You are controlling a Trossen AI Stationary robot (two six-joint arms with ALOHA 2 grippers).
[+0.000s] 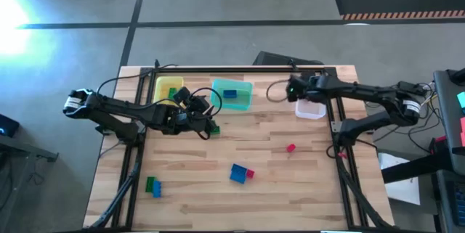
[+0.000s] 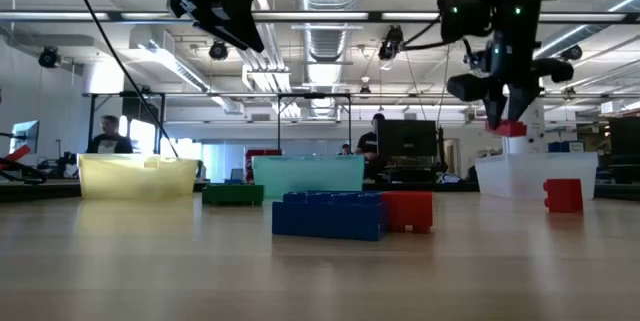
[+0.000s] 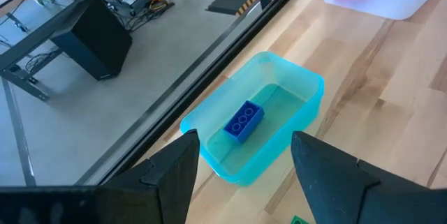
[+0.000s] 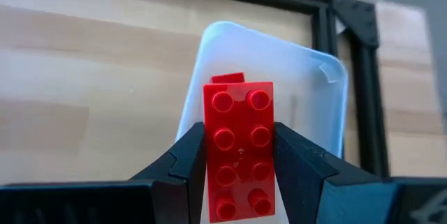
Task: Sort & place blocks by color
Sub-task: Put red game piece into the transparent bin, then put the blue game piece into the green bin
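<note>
My right gripper [image 4: 239,137] is shut on a red eight-stud brick [image 4: 239,112] and hangs over the clear bin [image 1: 310,109] at the table's far right. That bin holds another red piece [image 4: 227,79]. My left gripper [image 3: 244,140] is open and hovers high beside the teal bin [image 3: 307,88], where a blue brick [image 3: 244,121] lies flat on the floor. Loose on the table are a red block [image 1: 290,147], a blue brick with a red one against it [image 1: 238,173], a green and blue pair [image 1: 152,186], and a green brick [image 1: 212,128]. My right gripper pinches the red brick by its two long sides [image 4: 209,147] between the two fingers [image 4: 185,155], which lie along those sides. The fingers come from above, pointing down. The brick is lifted clear, its lower end [image 2: 512,128] showing below the fingertips over the clear bin.
A yellow bin [image 1: 168,88] stands left of the teal bin along the far edge. A black frame rail [image 4: 363,56] runs just beyond the clear bin. Bare wood [image 1: 218,204] lies toward the near edge. People sit at desks [image 2: 105,139] in the room behind.
</note>
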